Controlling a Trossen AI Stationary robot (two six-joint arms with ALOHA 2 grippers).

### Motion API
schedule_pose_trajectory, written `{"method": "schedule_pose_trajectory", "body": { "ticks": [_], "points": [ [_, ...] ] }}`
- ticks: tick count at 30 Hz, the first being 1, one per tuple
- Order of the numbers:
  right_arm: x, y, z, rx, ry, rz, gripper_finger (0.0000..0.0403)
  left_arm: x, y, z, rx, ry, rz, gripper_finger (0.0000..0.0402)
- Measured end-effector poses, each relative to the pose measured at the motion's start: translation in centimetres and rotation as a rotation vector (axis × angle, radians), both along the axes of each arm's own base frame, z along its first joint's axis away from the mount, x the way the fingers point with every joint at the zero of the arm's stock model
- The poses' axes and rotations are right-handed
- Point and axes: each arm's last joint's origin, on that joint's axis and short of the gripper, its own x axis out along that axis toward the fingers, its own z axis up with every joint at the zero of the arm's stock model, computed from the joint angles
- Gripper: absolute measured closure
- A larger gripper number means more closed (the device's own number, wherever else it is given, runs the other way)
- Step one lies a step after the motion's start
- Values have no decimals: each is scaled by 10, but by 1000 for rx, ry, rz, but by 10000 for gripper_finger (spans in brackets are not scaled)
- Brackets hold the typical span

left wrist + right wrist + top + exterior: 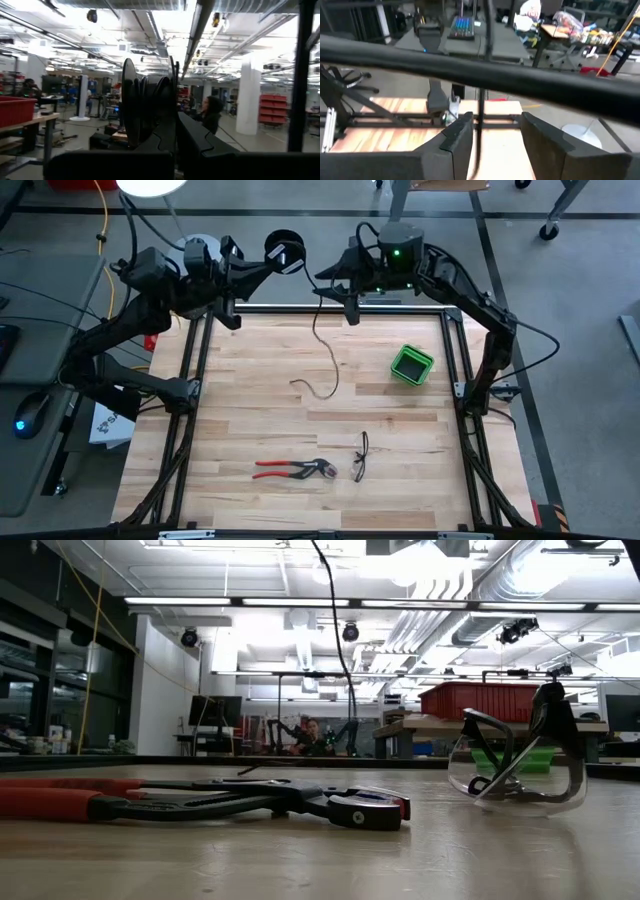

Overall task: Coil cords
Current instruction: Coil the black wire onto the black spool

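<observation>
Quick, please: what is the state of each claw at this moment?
Left claw: closed, holding the reel.
Right claw: open, with the black cord between its fingers.

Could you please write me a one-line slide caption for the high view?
Left gripper holds the reel beyond the table's far edge while the cord trails past the open right gripper.

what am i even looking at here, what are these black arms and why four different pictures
It is a two-armed robot at a wooden table. One camera looks straight down, one sits at tabletop height, and one rides on each wrist. The left gripper is shut on a round black reel, held beyond the table's far edge. A thin black cord hangs down between the fingers of the open right gripper, its end trailing on the wood. Also on the table: red-handled pliers, safety glasses and a small green bin.
</observation>
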Motion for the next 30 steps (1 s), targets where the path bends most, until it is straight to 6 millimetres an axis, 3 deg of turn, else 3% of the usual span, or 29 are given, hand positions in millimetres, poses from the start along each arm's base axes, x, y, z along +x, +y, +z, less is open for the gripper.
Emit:
{"method": "schedule_pose_trajectory", "body": {
  "ticks": [12, 26, 30],
  "points": [
    [8, -5, 1, 27, -56, -38, 290, -2, 0, 4, 25, -48, 26, 402],
    [9, -4, 5, 38, -101, -41, 303, -2, 1, 4, 5, -49, 48, 402],
    [10, -2, 5, 31, -95, -57, 349, -2, 1, 4, 0, -51, 57, 402]
  ]
}}
